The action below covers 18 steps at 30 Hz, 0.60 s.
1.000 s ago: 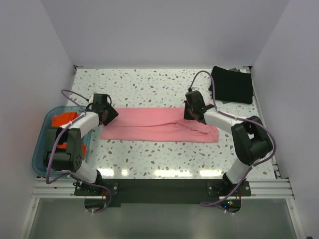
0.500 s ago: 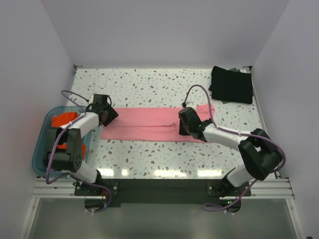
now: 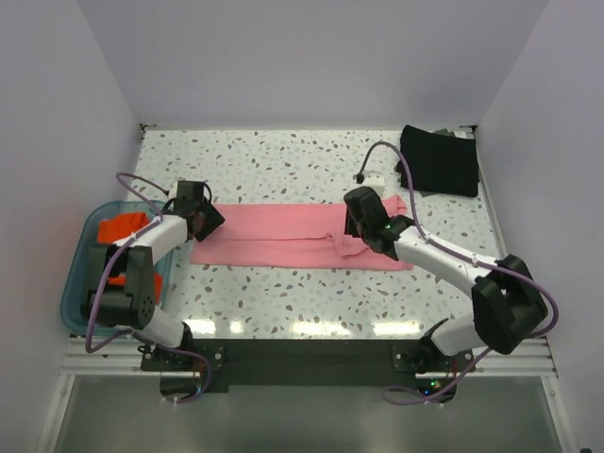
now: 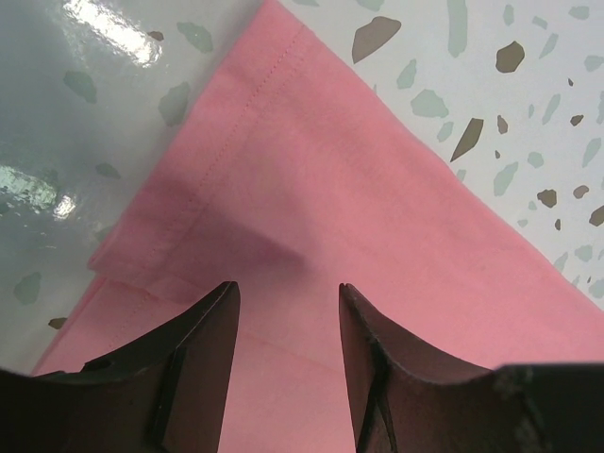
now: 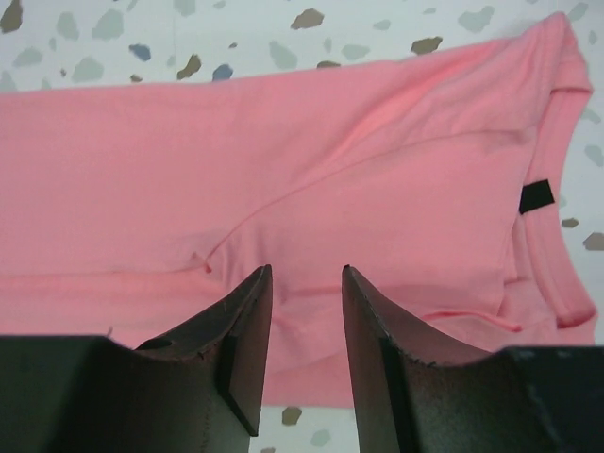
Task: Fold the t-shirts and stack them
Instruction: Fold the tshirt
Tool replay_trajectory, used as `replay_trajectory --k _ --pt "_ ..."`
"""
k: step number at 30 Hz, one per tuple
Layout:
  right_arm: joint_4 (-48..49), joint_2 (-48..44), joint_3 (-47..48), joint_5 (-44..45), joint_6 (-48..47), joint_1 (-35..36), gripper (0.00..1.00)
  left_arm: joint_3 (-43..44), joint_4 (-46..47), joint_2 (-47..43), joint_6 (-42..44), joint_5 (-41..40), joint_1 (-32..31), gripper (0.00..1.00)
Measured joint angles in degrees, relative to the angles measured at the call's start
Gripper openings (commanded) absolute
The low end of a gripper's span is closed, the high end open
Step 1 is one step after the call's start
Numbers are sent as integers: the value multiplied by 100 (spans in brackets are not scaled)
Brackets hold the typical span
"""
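A salmon-pink t-shirt [image 3: 283, 236] lies as a long strip across the middle of the table, its collar end at the right. Its small dark neck label [image 5: 535, 196] shows in the right wrist view. My left gripper [image 3: 206, 219] hovers open over the strip's left end [image 4: 377, 217], nothing between its fingers [image 4: 212, 330]. Over the right part of the pink cloth [image 5: 283, 160] my right gripper [image 3: 357, 225] stands open, its jaws apart and empty [image 5: 307, 274]. A black t-shirt [image 3: 439, 160] lies folded square at the far right corner.
A translucent blue tub [image 3: 77, 283] holding something orange [image 3: 121, 226] sits at the left table edge, beside my left arm. White walls close in the table at the back and on both sides.
My right gripper was shut a second ago. It swung toward the near left, came back and opened, and the cloth now lies rumpled beneath it. The left arm has not moved.
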Motion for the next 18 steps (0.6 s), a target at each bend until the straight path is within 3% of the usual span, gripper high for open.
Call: replay_trajectory --k 7,9,18 --pt "-149 1154 557 -20 -229 -498 35 0 -4 -2 0 17 -35 51" --pt "-249 1300 511 -50 -236 -557 30 0 -4 -4 0 17 -35 51" --pt "-417 730 -332 -507 -90 -503 22 0 -4 -2 0 31 -57 51"
